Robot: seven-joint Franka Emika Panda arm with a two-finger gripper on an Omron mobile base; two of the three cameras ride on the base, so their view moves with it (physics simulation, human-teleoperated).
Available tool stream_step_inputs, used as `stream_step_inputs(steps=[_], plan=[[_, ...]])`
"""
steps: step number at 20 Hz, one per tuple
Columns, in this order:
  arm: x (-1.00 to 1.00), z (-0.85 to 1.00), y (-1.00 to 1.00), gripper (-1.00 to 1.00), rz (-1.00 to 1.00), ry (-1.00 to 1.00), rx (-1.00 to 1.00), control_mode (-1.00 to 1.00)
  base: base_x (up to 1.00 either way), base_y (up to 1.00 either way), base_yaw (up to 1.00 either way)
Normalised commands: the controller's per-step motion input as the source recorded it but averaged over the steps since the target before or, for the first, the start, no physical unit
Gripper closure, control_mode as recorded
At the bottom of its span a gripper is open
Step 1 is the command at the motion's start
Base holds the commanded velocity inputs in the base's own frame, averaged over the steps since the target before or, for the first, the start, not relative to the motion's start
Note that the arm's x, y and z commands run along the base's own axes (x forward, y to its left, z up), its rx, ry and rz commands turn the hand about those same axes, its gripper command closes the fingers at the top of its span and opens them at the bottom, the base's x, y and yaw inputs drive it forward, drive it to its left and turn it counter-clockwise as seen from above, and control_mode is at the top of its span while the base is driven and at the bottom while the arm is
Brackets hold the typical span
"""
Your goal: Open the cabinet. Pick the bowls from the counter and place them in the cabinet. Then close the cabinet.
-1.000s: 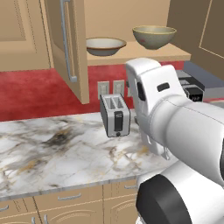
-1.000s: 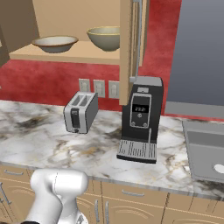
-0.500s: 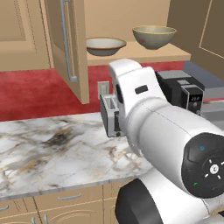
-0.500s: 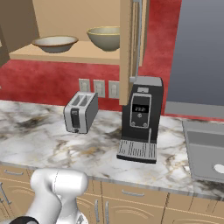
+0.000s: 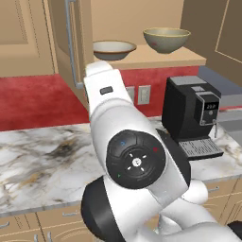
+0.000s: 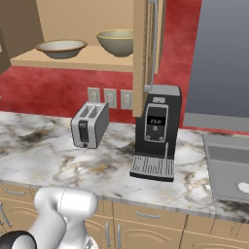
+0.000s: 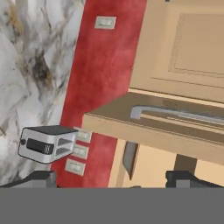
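From my remote seat, the cabinet (image 6: 78, 58) stands open, both doors swung wide. On its shelf the shallow tan-rimmed bowl (image 6: 61, 48) sits toward the left end, the olive-yellow bowl (image 6: 115, 42) just beside it to the right, the two apart. Below, on the marble bench (image 6: 44, 151), a silver toaster (image 6: 90, 124) stands near the back edge, a black coffee machine (image 6: 156, 131) to its right. In the hand view my fingers (image 7: 116, 179) are spread wide, holding nothing, facing the open left door's handle (image 7: 175, 113).
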Motion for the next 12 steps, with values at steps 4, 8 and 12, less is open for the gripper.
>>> stream_step_inputs(steps=[4, 8, 12], plan=[[0.57, -0.31, 0.49, -1.00, -0.08, 0.00, -0.05, -1.00, 0.00, 0.00, 0.00], [0.50, -0.20, 0.43, -1.00, -0.07, -0.02, -0.02, -1.00, 0.00, 0.00, 0.00], [0.51, -0.11, 0.42, -1.00, -0.07, -0.04, -0.02, -1.00, 0.00, 0.00, 0.00]])
